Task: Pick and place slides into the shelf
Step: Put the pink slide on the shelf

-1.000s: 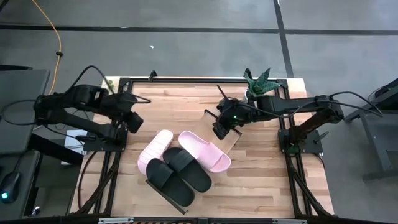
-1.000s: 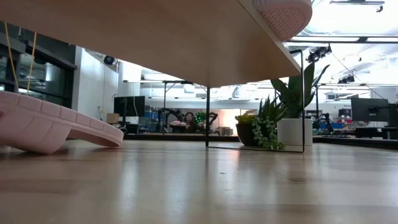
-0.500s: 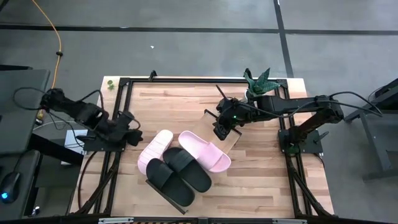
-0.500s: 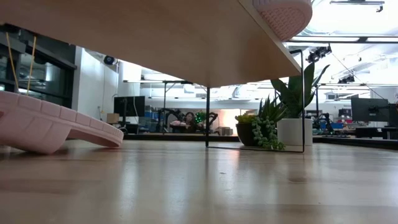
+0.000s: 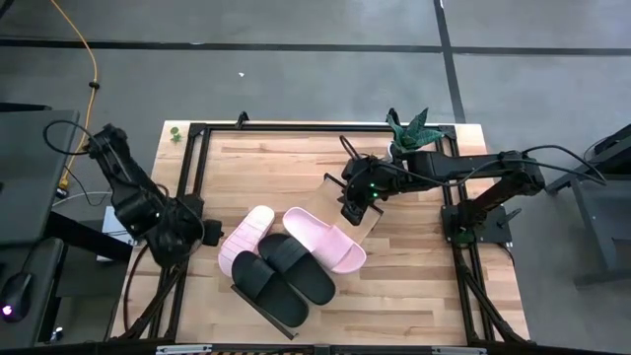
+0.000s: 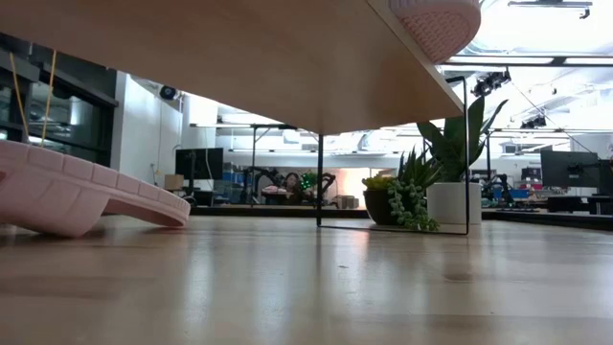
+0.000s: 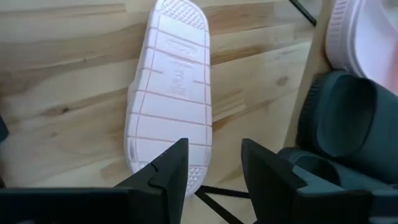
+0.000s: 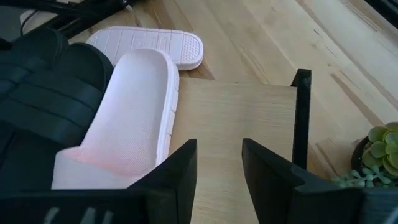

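High view: the left arm is swinging back and down toward the near-left side of the tabletop (image 5: 414,286), its left claw (image 5: 210,234) now arriving just beside the overturned pink slide (image 5: 245,240), where a second ago it was hanging farther back over the boards. That shift is putting it in reach of the one sandal that is lying sole-up off the shelf (image 5: 357,219), so the pick of this slide appears to be the step in hand.

The other three are sitting on the shelf already: the second pink slide (image 5: 325,238) lying upright on the board, and the two black slides (image 5: 284,277) side by side at its near end. Left wrist view is showing the ribbed pale sole (image 7: 171,87) straight ahead of the left claw (image 7: 214,163), whose fingers (image 7: 166,169) are standing moderately apart with nothing between them and touching nothing; a black slide's strap (image 7: 339,121) is showing alongside.

The right claw (image 5: 349,204) is holding position over the shelf's far end, unchanged across the second. Right wrist view is showing it (image 8: 219,165) parted and empty above bare light-wood board (image 8: 230,112), the pink slide (image 8: 124,118) lying just beside it. A potted plant (image 5: 408,128) is standing at the tabletop's far edge.
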